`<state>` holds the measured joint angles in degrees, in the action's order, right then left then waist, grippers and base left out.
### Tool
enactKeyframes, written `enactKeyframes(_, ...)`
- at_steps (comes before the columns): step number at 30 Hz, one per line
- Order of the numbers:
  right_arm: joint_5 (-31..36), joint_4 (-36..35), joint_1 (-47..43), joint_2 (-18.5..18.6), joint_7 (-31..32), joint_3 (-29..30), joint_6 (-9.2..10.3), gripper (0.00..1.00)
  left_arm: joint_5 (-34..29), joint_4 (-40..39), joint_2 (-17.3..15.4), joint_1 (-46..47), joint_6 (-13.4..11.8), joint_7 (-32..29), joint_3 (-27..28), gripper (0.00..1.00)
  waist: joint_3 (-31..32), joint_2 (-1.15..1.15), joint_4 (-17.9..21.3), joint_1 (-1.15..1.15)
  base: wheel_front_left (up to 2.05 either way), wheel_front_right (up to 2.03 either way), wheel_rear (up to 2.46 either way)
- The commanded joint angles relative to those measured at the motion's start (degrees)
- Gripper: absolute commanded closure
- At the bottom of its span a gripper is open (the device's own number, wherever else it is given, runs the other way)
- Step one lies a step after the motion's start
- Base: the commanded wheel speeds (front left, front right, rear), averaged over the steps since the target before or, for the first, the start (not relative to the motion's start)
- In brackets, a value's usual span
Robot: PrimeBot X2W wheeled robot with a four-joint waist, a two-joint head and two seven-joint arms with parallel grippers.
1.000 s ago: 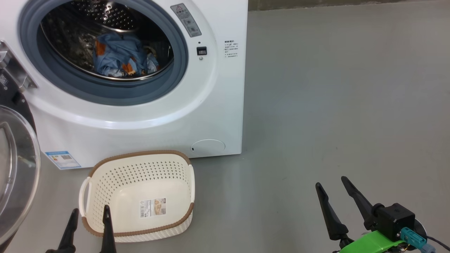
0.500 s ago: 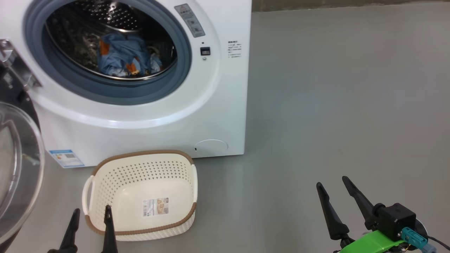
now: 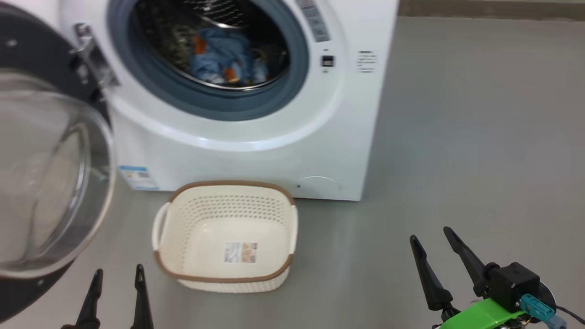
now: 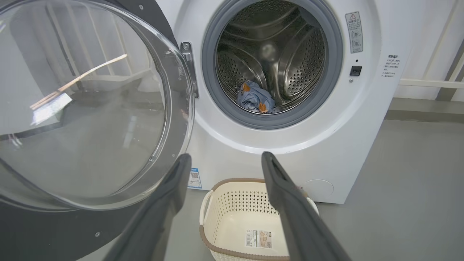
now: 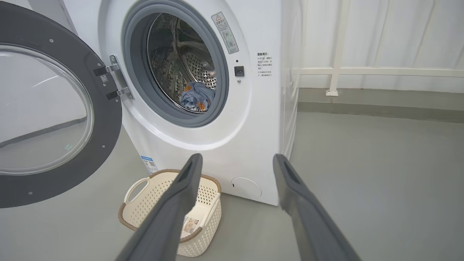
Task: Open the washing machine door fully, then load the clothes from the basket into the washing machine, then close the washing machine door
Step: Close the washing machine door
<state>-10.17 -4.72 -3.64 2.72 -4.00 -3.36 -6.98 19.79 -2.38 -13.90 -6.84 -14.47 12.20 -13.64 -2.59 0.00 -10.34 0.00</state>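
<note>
- Left tool [image 3: 117, 273] sits at 7 o'clock in the head view, its fingers spread wide with nothing between them. The right tool [image 3: 429, 235], at 5 o'clock, is just as wide and just as empty.
- You find the clothes [image 3: 224, 64] low in the drum [image 4: 290, 54], near 12 o'clock. The basket [image 3: 228, 185] on the floor [image 3: 457, 137] shows only its bare bottom and paper label. Judge loading done, so closing is the step in hand.
- The washing machine door [image 5: 47, 108] hangs wide open at 9 o'clock of the head view. Its glass bowl faces you, and the hinge [image 5: 116, 81] is on the 9 o'clock side of the opening.
- Use the left tool, since it is nearest. Bring it round the door's free edge, far from the hinge where leverage is best.
- Push on the black rim, not the glass dome. Sweep the door toward the lock [image 3: 327, 61] at the opening's 3 o'clock, and finish with a firm press on that side.
- No fabric lies over the grey gasket [image 3: 292, 91], so the seal looks free.
- The basket stands just in front of the washing machine [image 3: 256, 160], at 6 o'clock below the opening. You cannot tell whether the door's lower rim clears it, so watch there and keep your forearm above it.
- Leave the right tool over the bare floor, well apart from the swing.
</note>
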Motion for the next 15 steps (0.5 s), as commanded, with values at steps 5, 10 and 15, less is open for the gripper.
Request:
enactKeyframes(5, 0.9, -2.0, 2.0, 0.2, 0.6, -1.9, -0.51, 0.0, 0.4, -1.5, -0.5, 1.4, -0.9, 1.0, 2.0, 0.0, -0.5, 0.0, -9.4, 0.0, 0.0, 0.0, 0.0)
enactKeyframes(10, 1.0, -2.2, 2.4, 0.2, 1.0, -2.4, -0.51, 0.0, 0.6, -1.4, -0.1, 1.4, -0.9, 1.3, 1.8, 0.0, -0.6, 0.0, -14.3, 0.0, 0.0, 0.0, 0.0)
enactKeyframes(15, 1.0, -2.2, 2.6, 0.2, 1.3, -3.0, -0.51, 0.0, 0.9, -0.8, 0.2, 1.8, -0.7, 1.6, 1.7, 0.0, -0.3, 0.0, -18.7, 0.0, 0.0, 0.0, 0.0)
